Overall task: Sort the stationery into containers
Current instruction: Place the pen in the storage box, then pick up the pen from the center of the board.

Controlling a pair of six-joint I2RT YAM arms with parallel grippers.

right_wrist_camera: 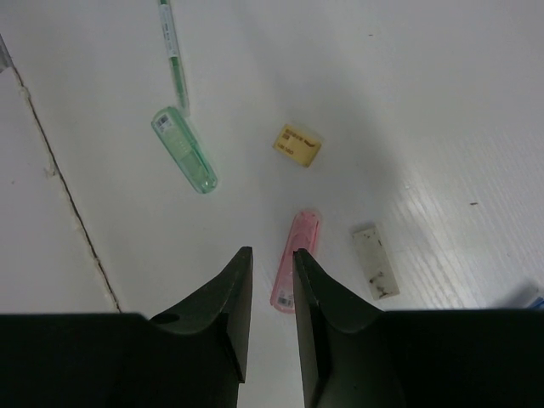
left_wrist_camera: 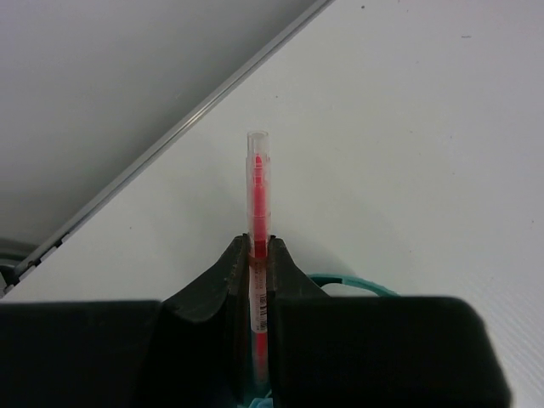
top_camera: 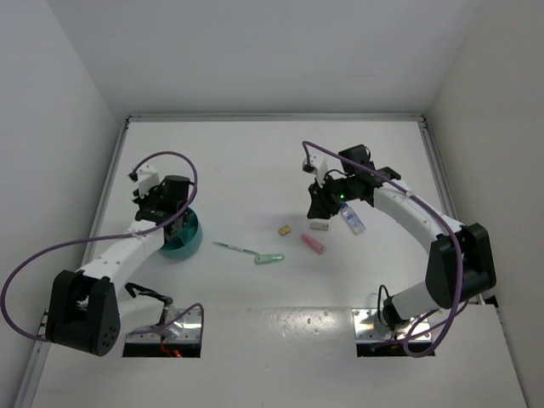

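6 to go, 1 in hand.
Left gripper (left_wrist_camera: 259, 255) clamps red pen (left_wrist_camera: 257, 191) over teal cup (left_wrist_camera: 357, 283); right gripper (right_wrist_camera: 272, 259), fingers (right_wrist_camera: 234, 297) apart, hovers above pink marker (right_wrist_camera: 304, 236).

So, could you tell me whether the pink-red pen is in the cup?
Not dropped in: the left gripper clamps the pink-red pen over the teal cup; its lower end is hidden.
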